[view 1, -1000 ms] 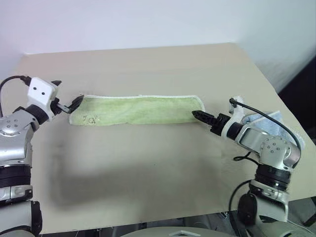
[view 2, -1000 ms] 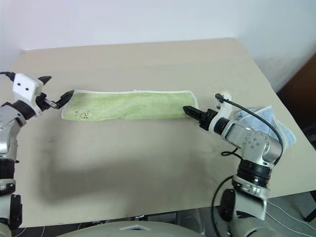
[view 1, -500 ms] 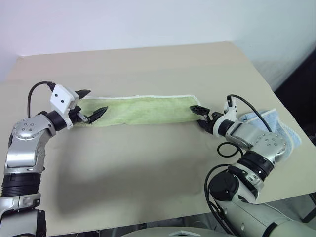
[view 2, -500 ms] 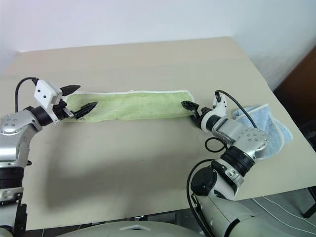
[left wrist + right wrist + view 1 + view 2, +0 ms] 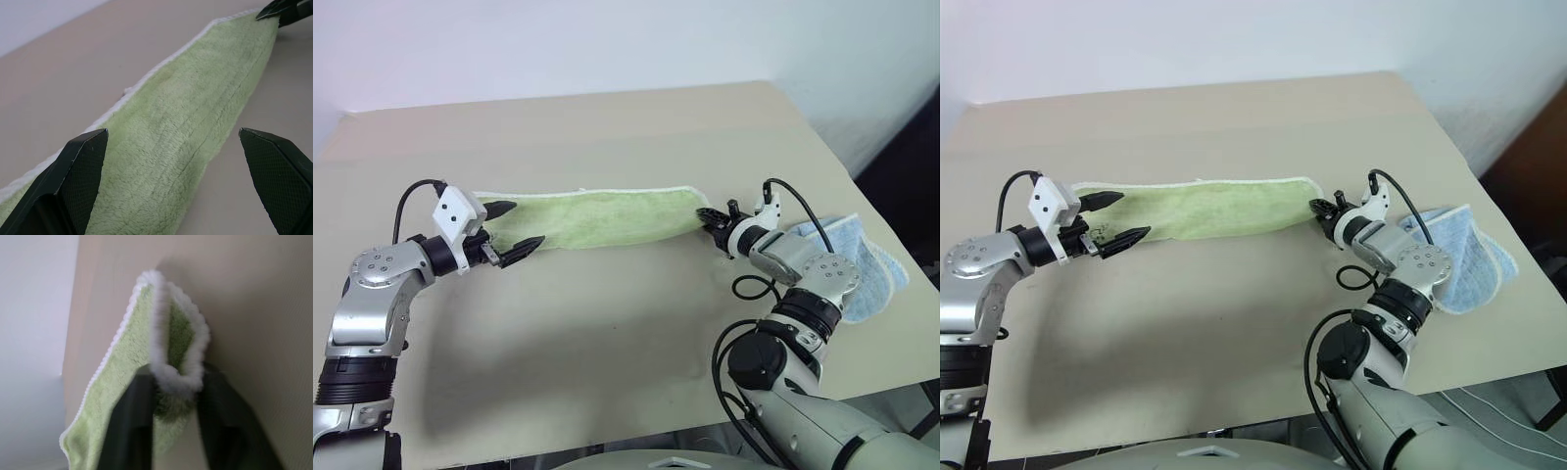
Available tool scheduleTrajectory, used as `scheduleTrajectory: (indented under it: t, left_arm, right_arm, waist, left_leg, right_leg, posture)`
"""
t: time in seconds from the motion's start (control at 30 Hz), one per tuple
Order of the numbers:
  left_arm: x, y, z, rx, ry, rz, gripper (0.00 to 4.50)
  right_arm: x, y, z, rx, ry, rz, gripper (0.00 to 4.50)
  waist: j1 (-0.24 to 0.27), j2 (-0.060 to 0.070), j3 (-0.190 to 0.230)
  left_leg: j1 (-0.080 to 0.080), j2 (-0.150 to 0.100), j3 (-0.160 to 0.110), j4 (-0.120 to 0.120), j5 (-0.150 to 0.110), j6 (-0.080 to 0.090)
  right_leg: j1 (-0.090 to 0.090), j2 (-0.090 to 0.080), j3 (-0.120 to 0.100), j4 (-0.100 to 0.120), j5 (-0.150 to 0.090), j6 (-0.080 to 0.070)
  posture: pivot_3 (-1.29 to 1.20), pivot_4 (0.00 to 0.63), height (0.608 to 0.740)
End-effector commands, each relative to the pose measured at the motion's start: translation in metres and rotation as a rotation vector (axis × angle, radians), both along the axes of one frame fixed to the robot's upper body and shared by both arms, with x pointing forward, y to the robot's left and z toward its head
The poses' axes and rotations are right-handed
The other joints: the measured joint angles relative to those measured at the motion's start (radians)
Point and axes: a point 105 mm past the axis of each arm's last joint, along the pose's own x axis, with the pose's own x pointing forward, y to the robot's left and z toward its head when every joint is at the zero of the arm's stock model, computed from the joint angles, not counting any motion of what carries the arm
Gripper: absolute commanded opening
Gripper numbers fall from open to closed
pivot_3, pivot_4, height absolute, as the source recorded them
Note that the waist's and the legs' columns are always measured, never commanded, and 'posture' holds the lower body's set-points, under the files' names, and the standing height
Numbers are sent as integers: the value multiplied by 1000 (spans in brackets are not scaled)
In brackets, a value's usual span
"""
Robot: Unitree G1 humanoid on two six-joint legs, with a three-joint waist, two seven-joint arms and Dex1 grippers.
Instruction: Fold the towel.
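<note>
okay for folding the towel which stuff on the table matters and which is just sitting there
In play: the green towel; the right gripper, shut on its end; the left gripper, open over the other end.
Lying about: the light blue cloth at the table's right edge.

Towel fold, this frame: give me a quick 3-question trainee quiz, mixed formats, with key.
1. True or false: the right gripper is pinching the end of the green towel.
2. Multiple choice: how do the left gripper's fingers stand? A) shut on the towel B) spread open over the towel's left end C) shut on the table
3. Short answer: what lies on the table behind the right arm, near the table's right edge?

Key:
1. True; the towel's white edging sits bunched between its fingers.
2. B
3. A light blue cloth.
</note>
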Motion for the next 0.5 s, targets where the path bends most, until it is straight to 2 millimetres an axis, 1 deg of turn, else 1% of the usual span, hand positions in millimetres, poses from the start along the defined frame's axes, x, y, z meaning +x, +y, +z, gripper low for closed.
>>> scheduleTrajectory:
  t: [0.03, 0.07, 0.17, 0.23, 0.27, 0.3, 0.33, 0.4, 0.43, 0.47, 0.5]
  left_arm:
    - [-2, -4, 7, 12, -35, -22, 4500]
    - [-2, -4, 6, 12, -34, -22, 4500]
    - [-3, -4, 5, 15, -33, -22, 4500]
    - [-2, -5, 3, 17, -31, -23, 4500]
    - [-2, -5, 3, 18, -31, -23, 4500]
    - [-1, -6, 2, 19, -30, -26, 4500]
    - [-1, -7, 1, 20, -30, -30, 4500]
    - [1, -9, 0, 18, -29, -36, 4500]
    - [2, -11, 0, 18, -31, -40, 4500]
    - [3, -13, -1, 20, -33, -44, 4500]
    - [4, -14, -1, 19, -34, -46, 4500]
  right_arm:
    - [2, -33, 22, -40, -79, -97, 37]
    - [1, -40, 25, -52, -86, -111, 37]
    - [0, -72, 35, -117, -108, -173, 37]
    - [-1, -90, 48, -178, -145, -195, 37]
    - [-1, -94, 53, -207, -161, -194, 37]
    - [-1, -94, 60, -280, -187, -170, 37]
    - [0, -90, 65, -360, -215, -132, 37]
    - [2, -72, 74, -589, -292, -12, 37]
    - [2, -57, 78, -716, -352, 75, 37]
    - [2, -37, 79, -820, -418, 177, 37]
    - [0, -21, 77, -872, -464, 259, 37]
  waist:
    - [2, 0, 0]
    - [3, 0, 0]
    - [3, 0, 0]
    - [1, 0, 0]
    - [0, 1, 1]
    - [0, 1, 1]
    - [-2, 1, 1]
    - [-5, 1, 1]
    - [-6, 1, 1]
    - [-9, 1, 1]
    - [-11, 1, 1]
  left_leg:
    - [0, 0, 0, 0, 0, 0]
    - [0, 0, 0, 0, 0, 0]
    - [-1, -1, 0, 0, 0, 1]
    - [-1, -1, 0, -1, -1, 1]
    - [-1, -1, 0, -1, -1, 1]
    - [-1, -1, 0, -1, -1, 1]
    - [-1, -1, 0, -1, -1, 1]
    - [0, -1, 0, -2, -1, 1]
    - [0, 0, 0, -2, -1, 1]
    - [0, 0, 0, -2, -1, 1]
    - [0, 0, 0, -2, -1, 1]
  right_leg:
    - [0, 0, 0, 0, -1, -1]
    - [0, 0, 0, 0, -1, -2]
    - [0, -1, 0, -2, -1, -2]
    - [0, -1, 0, -2, -2, -2]
    - [0, -1, 0, -2, -2, -1]
    - [-1, -1, 0, -2, -2, -1]
    - [-1, -1, 0, -2, -2, -1]
    - [-1, 0, 0, -2, -3, 0]
    - [-1, 0, 0, -2, -4, 2]
    - [-1, 0, 0, -2, -4, 2]
    - [-1, 1, 0, -1, -4, 2]
  posture:
    - [0, 150, 728]
    - [0, 150, 728]
    - [0, 150, 728]
    - [0, 150, 728]
    - [0, 150, 728]
    - [0, 150, 728]
    - [0, 150, 728]
    - [0, 150, 728]
    - [0, 150, 728]
    - [0, 150, 728]
    - [0, 150, 728]
